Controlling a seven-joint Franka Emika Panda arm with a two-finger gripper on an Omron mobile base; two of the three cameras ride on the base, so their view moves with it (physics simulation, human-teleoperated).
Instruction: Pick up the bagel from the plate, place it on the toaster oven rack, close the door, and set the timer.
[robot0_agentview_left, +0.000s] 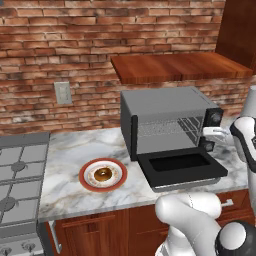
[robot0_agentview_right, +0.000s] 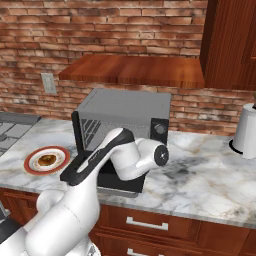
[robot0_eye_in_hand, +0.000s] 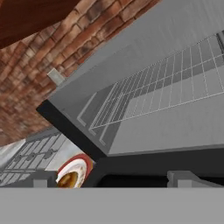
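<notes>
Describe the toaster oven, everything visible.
The toaster oven is a boxy dark grey unit on the marble counter, against the brick wall. Its door lies folded down flat, black window facing up. Inside, grey walls and a bare silver wire rack. Two round knobs sit on its right side.

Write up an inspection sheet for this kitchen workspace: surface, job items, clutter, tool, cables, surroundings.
Surface: marble counter, white and grey veined.
Job items: small golden-brown bagel lies on round red-rimmed white plate, left of boxy dark grey toaster oven; dark glass-window door folded down open; silver wire rack bare.
Clutter: white cylindrical appliance at counter's right end.
Tool: tool open, holding nothing, in front of the oven opening.
Cables: nothing seen.
Surroundings: brick wall, wooden shelf, wall outlet, stove.
</notes>
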